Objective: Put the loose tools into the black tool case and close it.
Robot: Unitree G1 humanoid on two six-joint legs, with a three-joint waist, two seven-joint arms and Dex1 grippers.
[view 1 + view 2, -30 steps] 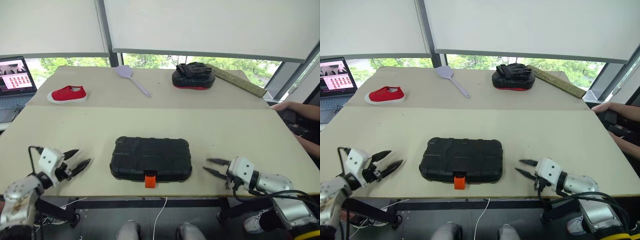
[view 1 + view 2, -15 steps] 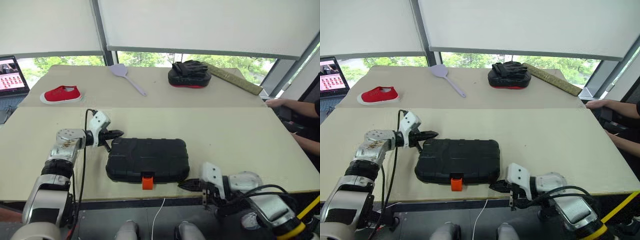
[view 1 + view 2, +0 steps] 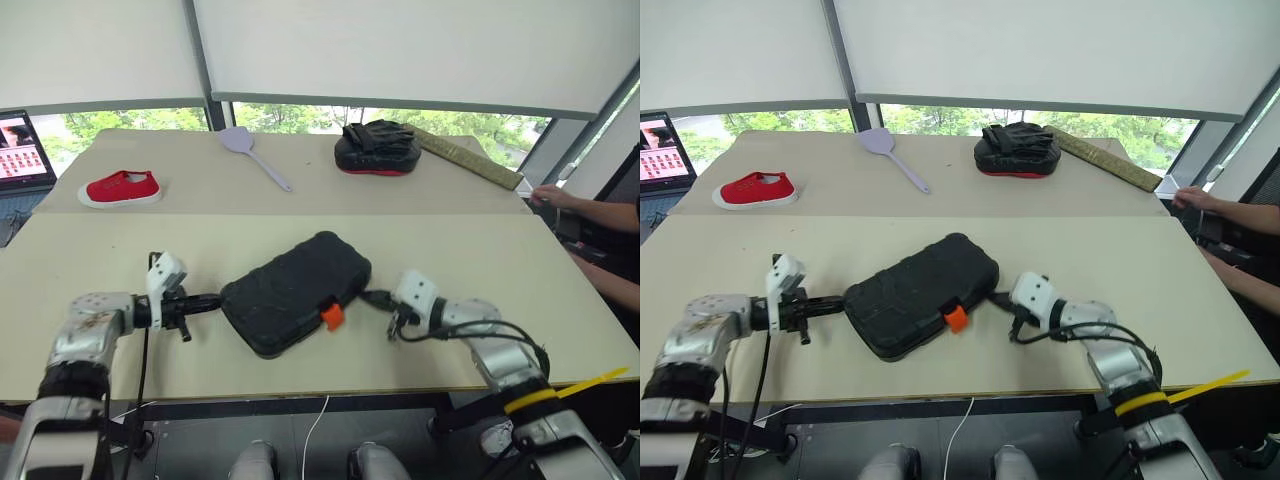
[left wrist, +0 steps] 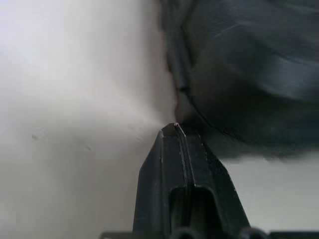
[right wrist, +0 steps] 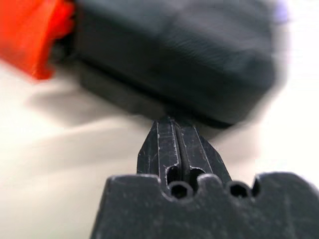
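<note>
Since a second ago, the black tool case (image 3: 297, 305) has been turned from lying square to the near edge of the tabletop (image 3: 480, 250) to lying slantwise, its far right corner swung away and its orange latch (image 3: 331, 317) now facing toward the near right; both arms have been brought in from the outer sides of the tabletop to the case's two ends. At the left, the left gripper (image 3: 212, 300) is seen with its fingers (image 4: 174, 149) pressed flat together, nothing between them, their tips pointed at the near-left end of the case and touching or just short of its shell; which of the two cannot be told. The case is closed and lies on the tabletop between the two sets of fingers. At the right, the right gripper (image 3: 372, 297) is likewise seen with its fingers (image 5: 172, 144) squeezed together and empty, tips set against the right end of the case, just beyond the latch. Well beyond the fingers, on the far tabletop, a red shoe (image 3: 120, 187), a lilac spatula (image 3: 256, 156) and a black-and-red padded mitt (image 3: 381, 148) are laid out from left to right. A person's hand (image 3: 556, 195) is rested at the far right edge.
</note>
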